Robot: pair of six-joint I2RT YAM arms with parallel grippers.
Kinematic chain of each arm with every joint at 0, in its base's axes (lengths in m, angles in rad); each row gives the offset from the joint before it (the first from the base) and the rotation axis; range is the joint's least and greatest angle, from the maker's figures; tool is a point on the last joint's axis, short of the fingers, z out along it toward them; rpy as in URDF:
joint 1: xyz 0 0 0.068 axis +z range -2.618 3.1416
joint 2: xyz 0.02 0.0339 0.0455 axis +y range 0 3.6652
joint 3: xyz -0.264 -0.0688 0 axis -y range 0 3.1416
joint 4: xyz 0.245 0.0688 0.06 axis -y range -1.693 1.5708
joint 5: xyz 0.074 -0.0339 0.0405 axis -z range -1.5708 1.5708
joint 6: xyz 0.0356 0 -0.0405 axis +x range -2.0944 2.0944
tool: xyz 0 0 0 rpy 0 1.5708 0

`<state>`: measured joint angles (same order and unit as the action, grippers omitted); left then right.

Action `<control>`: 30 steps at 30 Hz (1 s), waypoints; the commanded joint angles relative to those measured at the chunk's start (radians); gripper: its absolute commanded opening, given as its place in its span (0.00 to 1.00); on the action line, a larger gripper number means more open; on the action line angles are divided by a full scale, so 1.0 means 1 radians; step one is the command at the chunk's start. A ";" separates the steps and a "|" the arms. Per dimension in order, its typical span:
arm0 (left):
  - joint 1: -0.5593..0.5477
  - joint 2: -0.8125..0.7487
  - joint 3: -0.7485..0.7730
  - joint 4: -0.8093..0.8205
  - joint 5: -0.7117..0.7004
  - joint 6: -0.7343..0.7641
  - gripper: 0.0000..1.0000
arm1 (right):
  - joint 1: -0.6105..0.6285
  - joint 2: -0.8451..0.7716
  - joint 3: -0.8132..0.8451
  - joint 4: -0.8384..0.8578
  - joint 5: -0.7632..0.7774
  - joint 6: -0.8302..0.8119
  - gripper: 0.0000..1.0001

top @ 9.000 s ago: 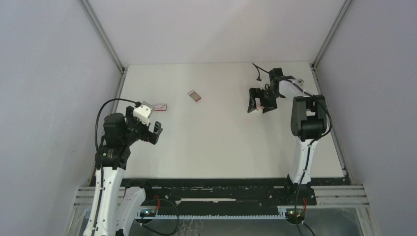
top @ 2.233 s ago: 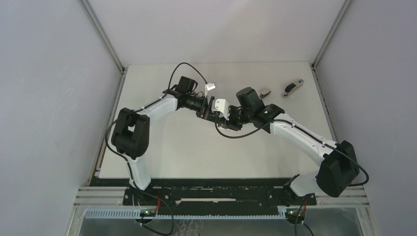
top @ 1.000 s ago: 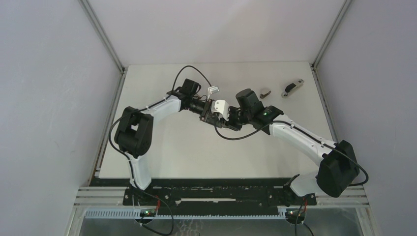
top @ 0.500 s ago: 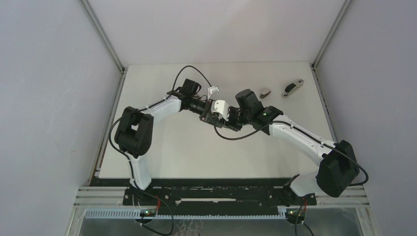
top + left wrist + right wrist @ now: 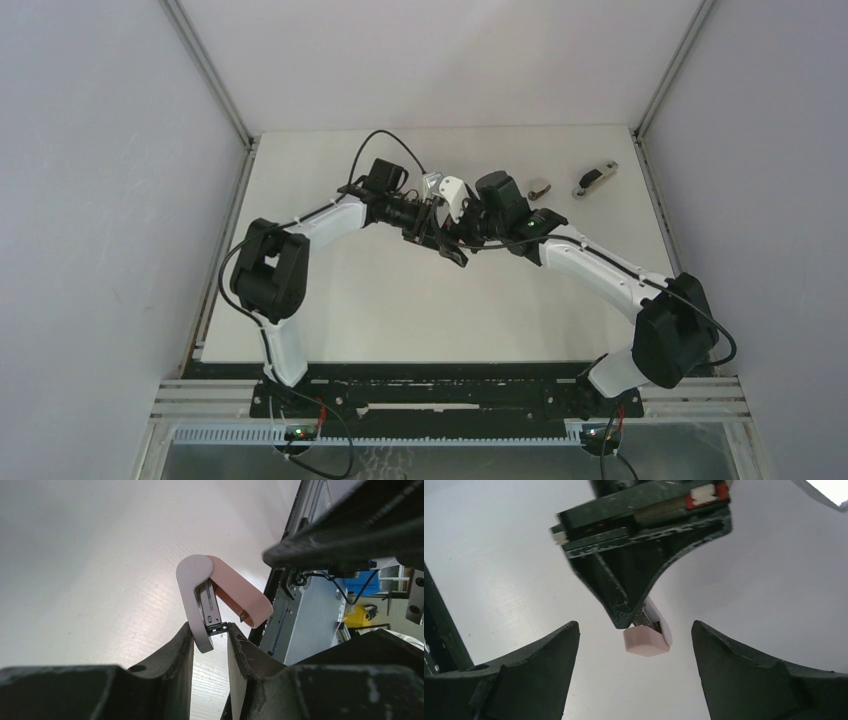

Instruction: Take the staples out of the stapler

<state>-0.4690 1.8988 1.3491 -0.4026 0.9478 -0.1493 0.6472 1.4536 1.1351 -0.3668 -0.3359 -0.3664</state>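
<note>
The stapler (image 5: 200, 600), hinged open, hangs above the desk (image 5: 75, 555), clamped at its grey base by the left claw (image 5: 210, 632). Its pink end (image 5: 646, 642) points straight into the gap of the wide-open, empty right claw (image 5: 634, 627) facing it.

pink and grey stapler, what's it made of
Small pink-and-grey stapler: curved pink top arm and grey body look like smooth matte moulded plastic, with rounded edges and soft sheen. The dark inner channel is probably thin metal; too small to be sure.
</note>
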 commanded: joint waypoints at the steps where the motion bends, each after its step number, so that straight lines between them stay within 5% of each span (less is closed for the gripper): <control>1: 0.000 -0.080 -0.031 0.057 -0.028 -0.025 0.27 | -0.018 0.028 0.046 0.086 0.090 0.180 0.83; 15: 0.000 -0.097 -0.036 0.062 -0.026 -0.015 0.27 | -0.092 0.083 0.045 0.102 0.211 0.246 0.82; 30: 0.033 -0.143 -0.038 0.062 0.023 0.007 0.27 | -0.242 0.091 0.031 0.023 -0.007 0.248 0.76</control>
<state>-0.4362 1.8267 1.3338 -0.3534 0.8967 -0.1558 0.4164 1.5414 1.1419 -0.3504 -0.3065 -0.1116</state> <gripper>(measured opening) 0.316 0.765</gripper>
